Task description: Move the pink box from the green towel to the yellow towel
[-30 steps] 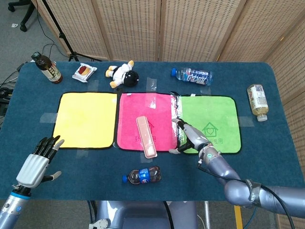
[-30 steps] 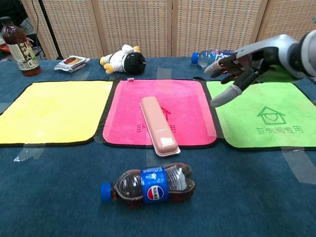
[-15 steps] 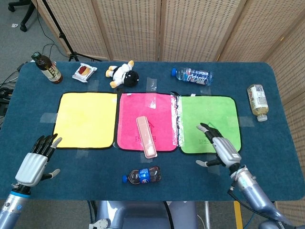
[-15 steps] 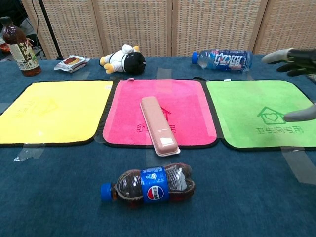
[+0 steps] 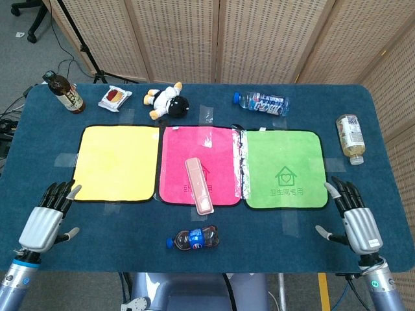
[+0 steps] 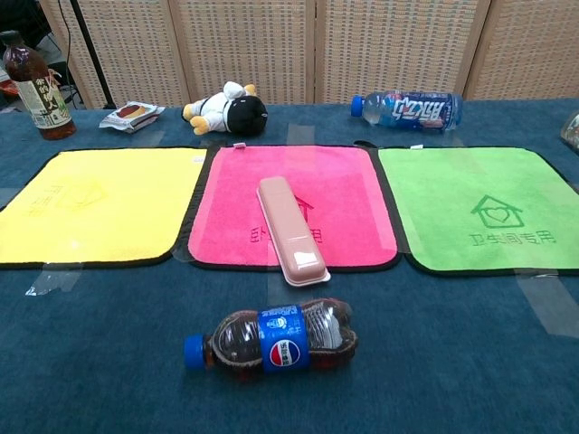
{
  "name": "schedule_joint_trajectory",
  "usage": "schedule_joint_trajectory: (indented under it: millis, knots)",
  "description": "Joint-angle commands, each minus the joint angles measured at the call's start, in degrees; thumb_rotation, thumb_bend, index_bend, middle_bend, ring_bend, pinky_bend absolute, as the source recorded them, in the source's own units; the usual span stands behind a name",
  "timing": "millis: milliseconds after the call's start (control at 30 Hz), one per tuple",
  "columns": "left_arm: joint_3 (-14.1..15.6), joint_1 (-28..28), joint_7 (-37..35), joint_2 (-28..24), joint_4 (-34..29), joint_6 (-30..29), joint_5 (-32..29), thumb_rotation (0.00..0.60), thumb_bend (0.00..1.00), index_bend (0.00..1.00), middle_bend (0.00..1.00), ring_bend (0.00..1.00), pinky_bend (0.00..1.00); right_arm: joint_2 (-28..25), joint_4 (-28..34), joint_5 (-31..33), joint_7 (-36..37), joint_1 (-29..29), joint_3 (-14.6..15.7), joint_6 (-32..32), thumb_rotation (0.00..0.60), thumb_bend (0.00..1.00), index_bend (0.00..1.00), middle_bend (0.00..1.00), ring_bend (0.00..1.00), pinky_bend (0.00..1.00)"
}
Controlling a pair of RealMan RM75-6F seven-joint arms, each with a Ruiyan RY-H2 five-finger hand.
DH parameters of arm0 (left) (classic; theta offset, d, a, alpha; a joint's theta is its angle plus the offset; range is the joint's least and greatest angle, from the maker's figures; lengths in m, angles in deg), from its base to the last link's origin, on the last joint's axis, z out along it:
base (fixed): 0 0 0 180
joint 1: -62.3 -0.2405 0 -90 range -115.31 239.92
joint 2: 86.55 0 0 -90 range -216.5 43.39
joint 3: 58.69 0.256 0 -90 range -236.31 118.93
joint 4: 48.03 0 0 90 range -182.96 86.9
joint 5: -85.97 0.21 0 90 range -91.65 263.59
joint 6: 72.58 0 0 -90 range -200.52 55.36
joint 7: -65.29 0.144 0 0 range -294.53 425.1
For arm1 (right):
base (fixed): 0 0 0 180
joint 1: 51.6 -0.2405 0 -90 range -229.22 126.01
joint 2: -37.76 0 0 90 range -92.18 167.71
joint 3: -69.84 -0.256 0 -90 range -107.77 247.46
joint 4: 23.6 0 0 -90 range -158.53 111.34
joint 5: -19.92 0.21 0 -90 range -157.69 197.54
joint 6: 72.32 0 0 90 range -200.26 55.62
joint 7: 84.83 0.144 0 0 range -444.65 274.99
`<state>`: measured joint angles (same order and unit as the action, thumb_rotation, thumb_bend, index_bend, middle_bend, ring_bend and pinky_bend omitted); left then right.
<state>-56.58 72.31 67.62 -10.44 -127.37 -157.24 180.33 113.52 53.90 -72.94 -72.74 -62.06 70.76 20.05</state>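
The long pink box (image 5: 200, 186) (image 6: 290, 229) lies on the pink towel (image 5: 214, 146) (image 6: 344, 190), its near end sticking out over the towel's front edge. Left of that lies the bare yellow towel (image 5: 117, 162) (image 6: 90, 203), and on the right the bare green towel (image 5: 283, 167) (image 6: 484, 208). My left hand (image 5: 47, 219) hovers open at the table's front left corner, holding nothing. Over the front right edge my right hand (image 5: 355, 220) is open and empty. Neither hand shows in the chest view.
A cola bottle (image 5: 194, 238) (image 6: 276, 339) lies in front of the pink towel. Along the back stand a brown tea bottle (image 5: 63, 92) (image 6: 34, 89), a snack pack (image 5: 114, 98), a plush toy (image 5: 167, 102) (image 6: 226, 108) and a water bottle (image 5: 262, 102) (image 6: 407, 109). Another bottle (image 5: 351, 138) lies far right.
My right hand has pulled back from the green towel's left edge to the front right table edge, leaving the chest view. The left hand shifted slightly. The pink box has not moved.
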Motion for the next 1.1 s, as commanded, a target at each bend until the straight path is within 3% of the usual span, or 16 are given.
schedule_joint_trajectory:
  millis: [33, 333, 567, 667, 733, 833, 1100]
  knots:
    - [-0.01, -0.1, 0.78, 0.29, 0.21, -0.15, 0.12, 0.6, 0.03, 0.0, 0.0, 0.0, 0.0, 4.11, -7.1, -2.36, -4.85, 2.77, -0.97, 5.39, 0.6, 0.17, 0.03, 0.0, 0.0, 0.0]
    - [0.64, 0.68, 2.62, 0.11, -0.76, 1.12, 1.29, 0.6, 0.04, 0.0, 0.0, 0.0, 0.0, 4.11, -7.12, -3.07, -3.17, 3.57, -1.71, 7.21, 0.6, 0.18, 0.03, 0.0, 0.0, 0.0]
    - [0.54, 5.06, 6.06, -4.28, -6.15, 7.13, 2.76, 0.6, 0.06, 0.0, 0.0, 0.0, 0.0, 3.61, -6.45, -2.99, -2.02, 3.93, -2.19, 7.42, 0.6, 0.18, 0.03, 0.0, 0.0, 0.0]
    - [-0.14, 7.39, 8.88, -7.11, -9.78, 10.0, 3.08, 0.6, 0.2, 0.0, 0.0, 0.0, 0.0, 3.43, -6.28, -2.83, -1.25, 4.0, -2.47, 7.42, 0.6, 0.18, 0.03, 0.0, 0.0, 0.0]
    - [-0.95, 9.54, 11.16, -9.32, -12.76, 12.36, 3.5, 0.6, 0.41, 0.0, 0.0, 0.0, 0.0, 3.29, -6.17, -2.51, -0.47, 4.03, -2.69, 7.22, 0.6, 0.17, 0.03, 0.0, 0.0, 0.0]
    - [-2.05, 12.12, 13.63, -11.8, -16.61, 15.72, 3.06, 0.6, 0.61, 0.0, 0.0, 0.0, 0.0, 3.18, -6.16, -2.22, 0.24, 4.08, -2.86, 6.84, 0.6, 0.17, 0.03, 0.0, 0.0, 0.0]
    - [-5.72, 19.22, 20.28, -13.5, -20.4, 25.46, -0.35, 0.6, 0.8, 0.0, 0.0, 0.0, 0.0, 3.16, -6.28, -1.79, 1.16, 4.14, -3.13, 6.03, 0.6, 0.16, 0.03, 0.0, 0.0, 0.0]
